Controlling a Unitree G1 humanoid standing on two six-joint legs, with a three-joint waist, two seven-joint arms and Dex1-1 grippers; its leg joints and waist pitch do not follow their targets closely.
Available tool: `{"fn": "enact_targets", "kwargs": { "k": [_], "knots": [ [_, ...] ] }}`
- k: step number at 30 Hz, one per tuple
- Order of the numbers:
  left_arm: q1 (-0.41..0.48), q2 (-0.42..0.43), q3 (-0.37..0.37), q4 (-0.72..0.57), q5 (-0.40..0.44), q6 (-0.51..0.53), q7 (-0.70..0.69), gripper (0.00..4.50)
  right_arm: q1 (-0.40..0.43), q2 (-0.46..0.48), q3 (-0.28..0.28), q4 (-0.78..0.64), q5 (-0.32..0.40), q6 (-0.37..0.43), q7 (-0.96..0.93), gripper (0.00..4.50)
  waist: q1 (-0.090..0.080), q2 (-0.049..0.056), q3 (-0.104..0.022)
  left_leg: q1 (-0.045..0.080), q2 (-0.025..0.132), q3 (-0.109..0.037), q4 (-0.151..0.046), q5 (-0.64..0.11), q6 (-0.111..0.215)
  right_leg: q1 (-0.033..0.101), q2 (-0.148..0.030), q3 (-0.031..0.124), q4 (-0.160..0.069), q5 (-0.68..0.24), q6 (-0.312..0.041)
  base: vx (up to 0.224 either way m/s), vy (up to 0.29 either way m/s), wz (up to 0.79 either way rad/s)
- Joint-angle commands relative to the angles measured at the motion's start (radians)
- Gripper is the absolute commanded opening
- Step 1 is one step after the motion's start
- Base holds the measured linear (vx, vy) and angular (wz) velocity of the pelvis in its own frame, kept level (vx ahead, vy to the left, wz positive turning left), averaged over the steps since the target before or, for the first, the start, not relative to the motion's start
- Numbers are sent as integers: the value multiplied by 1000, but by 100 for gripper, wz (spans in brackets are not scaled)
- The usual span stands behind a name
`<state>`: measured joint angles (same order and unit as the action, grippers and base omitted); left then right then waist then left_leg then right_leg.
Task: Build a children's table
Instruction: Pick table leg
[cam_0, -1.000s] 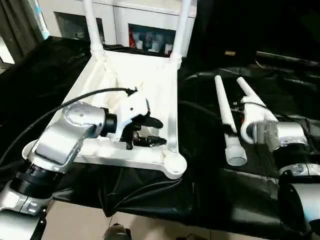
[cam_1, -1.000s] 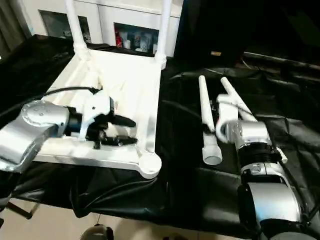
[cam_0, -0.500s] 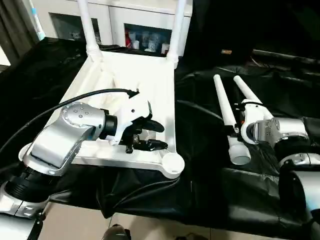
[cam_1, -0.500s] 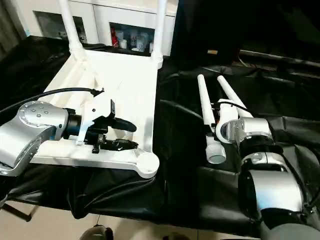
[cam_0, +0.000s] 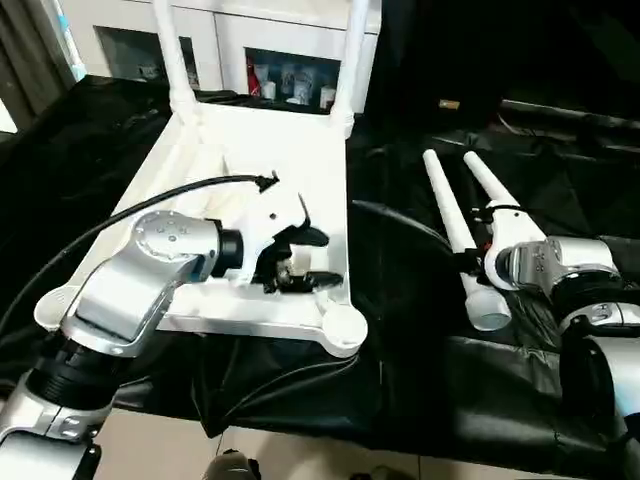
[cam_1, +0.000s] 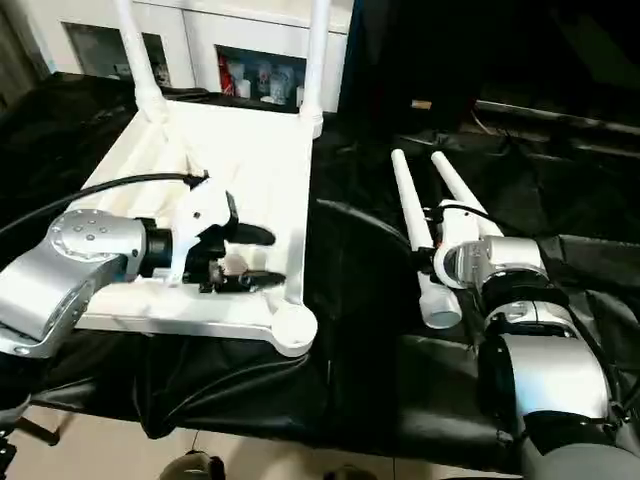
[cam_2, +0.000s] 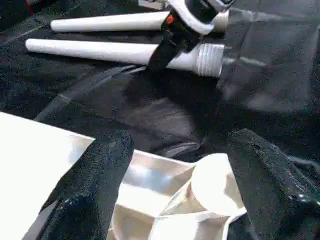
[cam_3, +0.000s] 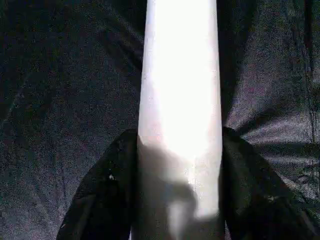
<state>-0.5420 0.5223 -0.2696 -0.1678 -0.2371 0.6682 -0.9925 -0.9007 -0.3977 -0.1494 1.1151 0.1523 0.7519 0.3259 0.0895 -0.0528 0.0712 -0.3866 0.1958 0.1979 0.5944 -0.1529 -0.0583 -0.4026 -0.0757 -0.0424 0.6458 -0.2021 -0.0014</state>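
The white table top (cam_0: 262, 140) lies underside up on the black cloth, with two legs (cam_0: 172, 50) (cam_0: 355, 48) standing in its far corner sockets. My left gripper (cam_0: 322, 258) hovers open over the top's right rim, just behind the empty near corner socket (cam_2: 215, 182). Two loose legs lie side by side on the cloth to the right. My right gripper (cam_0: 472, 262) is shut on the nearer loose leg (cam_0: 447, 210), close to its thick end, and the leg (cam_3: 180, 75) runs between the fingers (cam_3: 107, 195). The other loose leg (cam_0: 490, 185) lies beside it.
A white glass-door cabinet (cam_0: 290, 75) stands behind the table. The black cloth (cam_0: 400, 380) hangs over the front edge. A black cable (cam_0: 150, 205) arcs from my left arm over the table top, and a shiny fold of the cloth runs between top and legs.
My left gripper has opened a little wider. The thick end of the held leg has swung slightly right with my right gripper. The camera has tilted a little.
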Motion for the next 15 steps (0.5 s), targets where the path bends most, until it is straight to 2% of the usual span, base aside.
{"fn": "enact_targets", "kwargs": {
  "k": [1, 2, 4, 5, 6, 7, 8, 9, 10, 11, 12, 13, 14, 15],
  "knots": [
    [-2, -29, 19, 25, -9, -5, 35, 384, 17, 7, -17, 28, 15, 10, -13, 186, 2, 3, -77, 24, 26, -13, -60, -248, -81, 39, -54, 35, -84, -219, -187, 0, 0, 0],
    [-29, -65, 48, 59, -31, 69, 74, 386, 20, 10, -20, 19, 17, 0, -18, 185, 2, 0, -76, 24, 25, -12, -60, -248, -79, 38, -53, 35, -85, -218, -185, 0, 0, 0],
    [-69, -134, 103, 122, -50, 116, 157, 399, 23, 18, -36, -8, 30, -26, -20, 185, 1, 3, -76, 27, 23, -10, -57, -254, -82, 36, -52, 37, -86, -216, -188, 0, 0, 0],
    [-78, -150, 116, 137, -56, 128, 175, 425, 25, 21, -43, -19, 36, -37, -20, 185, 1, -1, -78, 23, 23, -12, -58, -250, -79, 41, -53, 36, -86, -216, -183, 0, 0, 0],
    [-97, -182, 143, 166, -68, 141, 208, 428, 30, 30, -60, -47, 52, -69, -17, 185, 2, 0, -79, 22, 23, -13, -58, -244, -72, 42, -54, 36, -86, -209, -179, 0, 0, 0],
    [-124, -240, 188, 218, -79, 115, 272, 429, 60, 58, -94, -134, 95, -167, 23, 185, 3, -2, -79, 21, 23, -14, -58, -242, -69, 42, -56, 35, -87, -210, -177, 0, 0, 0],
    [-171, -324, 258, 307, -106, 106, 368, 435, 132, 110, -124, -314, 164, -330, 139, 185, 8, 5, -80, 19, 23, -14, -56, -237, -62, 45, -58, 36, -90, -186, -170, 0, 0, 0],
    [-171, -324, 258, 307, -106, 106, 368, 443, 132, 110, -124, -314, 164, -330, 139, 185, 14, 1, -83, 18, 24, -13, -53, -233, -41, 50, -60, 37, -92, -146, -165, 0, 0, 0],
    [-199, -364, 287, 357, -130, 116, 403, 443, 184, 137, -124, -440, 206, -365, 215, 185, 10, -7, -88, 12, 22, -16, -54, -191, -6, 56, -54, 33, -82, -86, -178, 0, 0, 0],
    [-210, -381, 295, 376, -150, 128, 400, 450, 206, 150, -134, -498, 238, -329, 236, 184, 11, -7, -90, 11, 23, -18, -53, -169, 7, 57, -57, 32, -77, -64, -189, 0, 0, 0],
    [-225, -405, 314, 394, -176, 145, 402, 450, 233, 166, -143, -565, 279, -297, 263, 184, 11, -5, -88, 12, 22, -16, -53, -147, 31, 56, -54, 31, -77, -43, -212, 0, 0, 0],
    [-235, -422, 327, 406, -193, 157, 404, 450, 251, 177, -149, -609, 306, -278, 282, 184, 18, -2, -88, 18, 25, -15, -52, -144, 36, 53, -56, 32, -79, -36, -222, 0, 0, 0],
    [-248, -439, 347, 422, -207, 177, 418, 450, 271, 184, -145, -652, 331, -262, 310, 184, 20, 3, -87, 18, 26, -16, -54, -143, 41, 52, -55, 30, -78, -41, -239, 0, 0, 0],
    [-276, -473, 387, 456, -236, 210, 440, 450, 319, 197, -125, -748, 378, -230, 374, 184, 20, 7, -85, 19, 23, -12, -53, -149, 42, 51, -49, 32, -80, -38, -237, 0, 0, 0]
  ]
}}
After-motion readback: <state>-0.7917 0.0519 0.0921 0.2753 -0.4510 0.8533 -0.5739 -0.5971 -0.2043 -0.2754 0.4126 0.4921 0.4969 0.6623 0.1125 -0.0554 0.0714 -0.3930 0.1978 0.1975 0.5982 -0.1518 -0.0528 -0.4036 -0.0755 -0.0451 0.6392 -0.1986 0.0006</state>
